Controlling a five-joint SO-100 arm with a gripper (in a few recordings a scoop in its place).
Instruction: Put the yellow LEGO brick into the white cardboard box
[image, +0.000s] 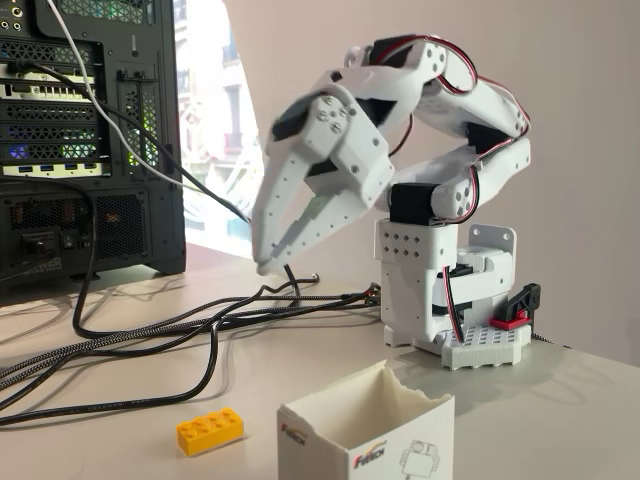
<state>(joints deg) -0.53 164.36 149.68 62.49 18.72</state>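
The yellow LEGO brick (210, 431) lies flat on the surface, studs up, its long side nearly level in the fixed view. Just right of it stands the white cardboard box (366, 435), open at top, ragged rim, logo and robot drawing on front.

Bright daylight entering from the window (215, 110) at eleven o'clock, blown out to near white there. Soft, faint shadows under the cables (150, 335) on the table (560, 400). Slightly blurred at the gripper (275, 262); sharp toward six o'clock. No noticeable edge distortion.
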